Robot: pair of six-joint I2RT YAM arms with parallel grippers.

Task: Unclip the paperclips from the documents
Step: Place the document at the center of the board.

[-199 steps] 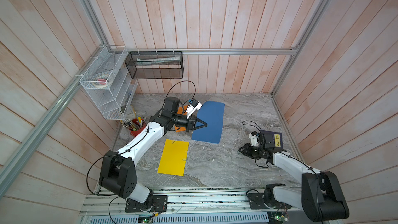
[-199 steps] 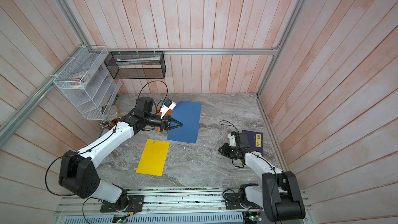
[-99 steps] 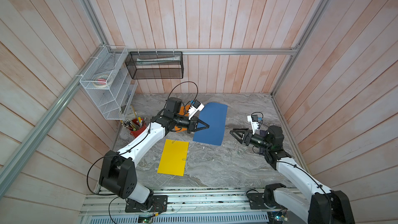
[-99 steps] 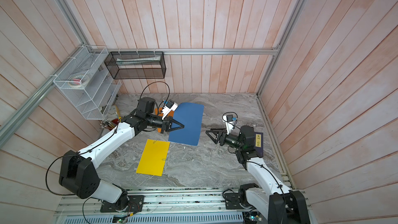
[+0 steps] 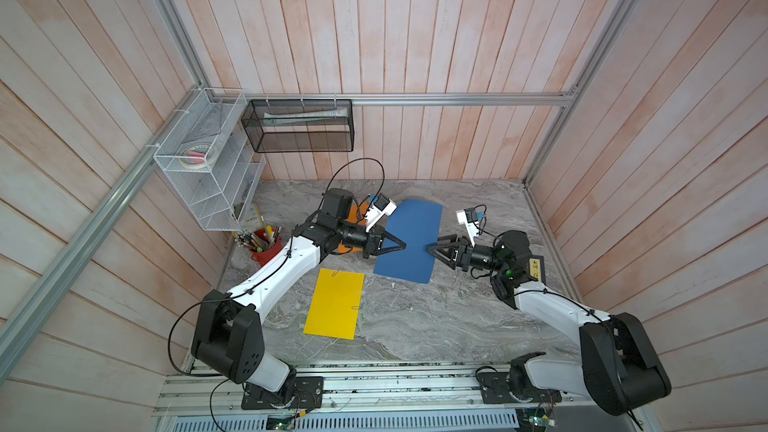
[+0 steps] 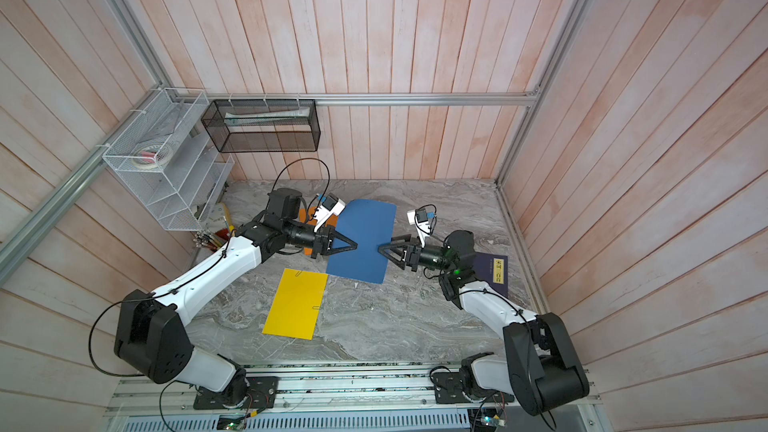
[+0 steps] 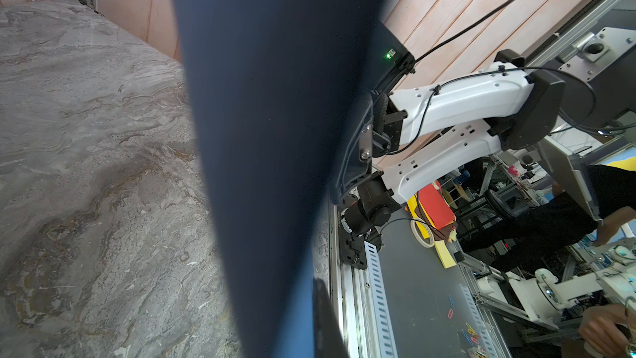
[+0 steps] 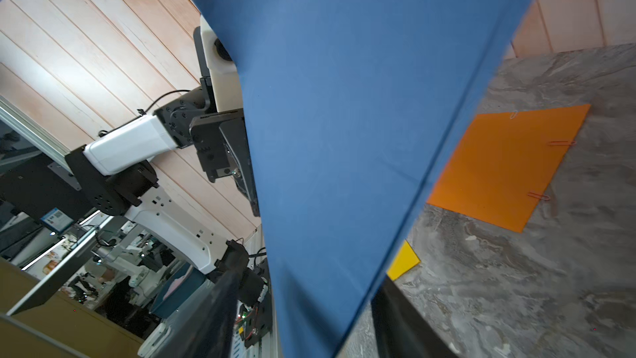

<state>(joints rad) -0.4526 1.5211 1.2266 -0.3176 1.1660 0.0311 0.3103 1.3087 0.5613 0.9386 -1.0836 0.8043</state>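
The dark blue document [image 5: 409, 238] [image 6: 363, 238] hangs above the table, with my left gripper [image 5: 403, 245] [image 6: 355, 245] [image 7: 311, 332] shut on its left edge. My right gripper [image 5: 430, 249] [image 6: 380, 249] [image 8: 309, 322] is open, and its fingers [image 8: 402, 322] straddle the sheet's right edge. The yellow document [image 5: 334, 303] [image 6: 297, 303] lies flat near the front with two paperclips [image 5: 333, 273] [image 5: 355, 307] on its edges. The orange document [image 8: 506, 163] lies under the left arm with three paperclips [image 8: 561, 142] on it. No clip shows on the blue sheet.
A navy book [image 5: 538, 268] with a gold label lies by the right wall, under the right arm. A red cup of pens [image 5: 264, 243] stands at the left wall below a white wire rack [image 5: 208, 168]. A black mesh basket [image 5: 299, 126] hangs on the back wall.
My right arm has swung from beside the book over to the blue sheet and opened, its fingers now around the sheet's right edge. The left gripper keeps holding the sheet, shifted slightly right.
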